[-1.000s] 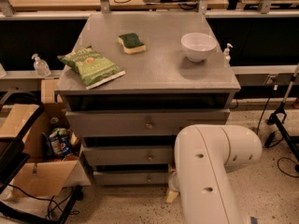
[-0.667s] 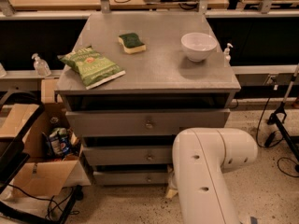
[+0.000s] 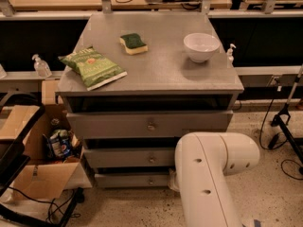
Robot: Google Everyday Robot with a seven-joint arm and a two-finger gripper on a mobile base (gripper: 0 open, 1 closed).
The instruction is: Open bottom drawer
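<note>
Grey bottom drawer [image 3: 132,179]; green bag [image 3: 92,67]; white bowl [image 3: 201,46]; white arm [image 3: 208,174], gripper [image 3: 173,180] at drawer's rt end.

Green chip bag [image 3: 92,67], sponge [image 3: 133,43], white bowl [image 3: 201,46] atop the cabinet [image 3: 165,72]; cardboard box [image 3: 42,181] — on floor.

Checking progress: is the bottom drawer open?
Shut: bottom drawer shows only its front, no tray. The gripper, mostly hidden behind the arm, is beside it.
</note>
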